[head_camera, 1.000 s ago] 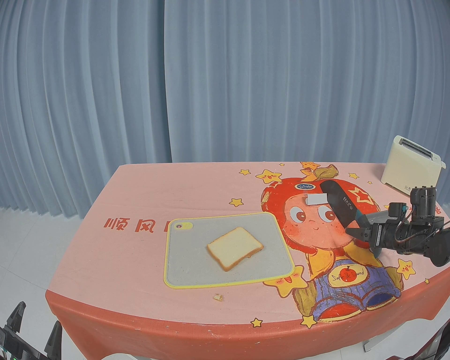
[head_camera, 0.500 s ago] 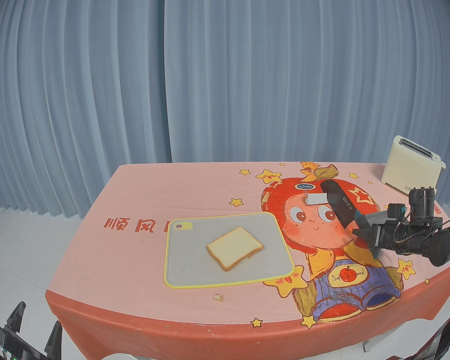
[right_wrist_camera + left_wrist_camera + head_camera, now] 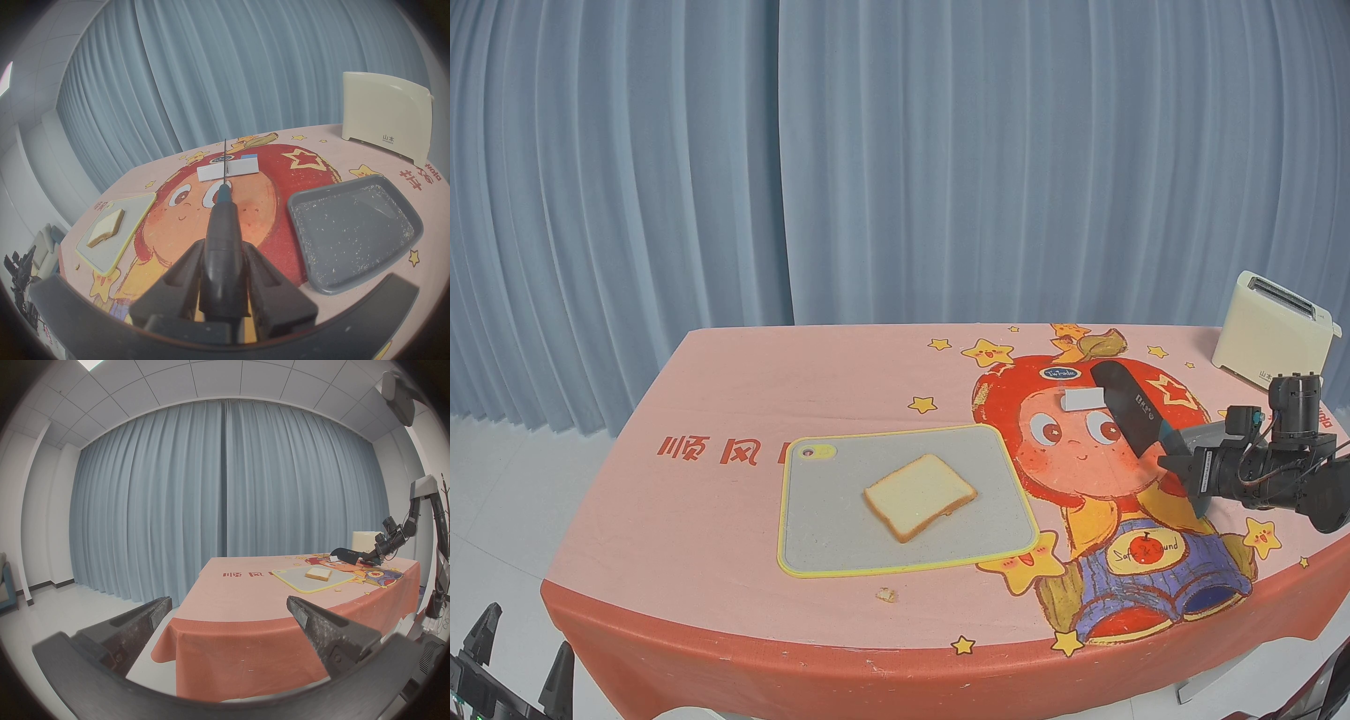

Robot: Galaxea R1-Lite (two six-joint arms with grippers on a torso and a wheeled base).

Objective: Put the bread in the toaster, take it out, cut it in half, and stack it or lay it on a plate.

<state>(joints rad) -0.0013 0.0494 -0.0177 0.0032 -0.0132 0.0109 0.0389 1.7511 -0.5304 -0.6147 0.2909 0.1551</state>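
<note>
Bread [image 3: 920, 496], one uncut slice, is seen on the one cutting board [image 3: 825, 525] at the frame's centre. Cutting is judged the step in hand: the one knife [image 3: 1132, 406] is clamped in the right gripper [image 3: 1174, 459] at mid-right and must be carried over the slice. The left gripper [image 3: 228, 603] is spread apart. One toaster [image 3: 1273, 330] and one tray [image 3: 356, 229] are counted.

Large red characters stood on the tablecloth [image 3: 731, 394] left of the cutting board [image 3: 825, 534]. Small dark print sat low on the toaster [image 3: 384, 108], and faint white marking on the knife [image 3: 1130, 405] blade.
</note>
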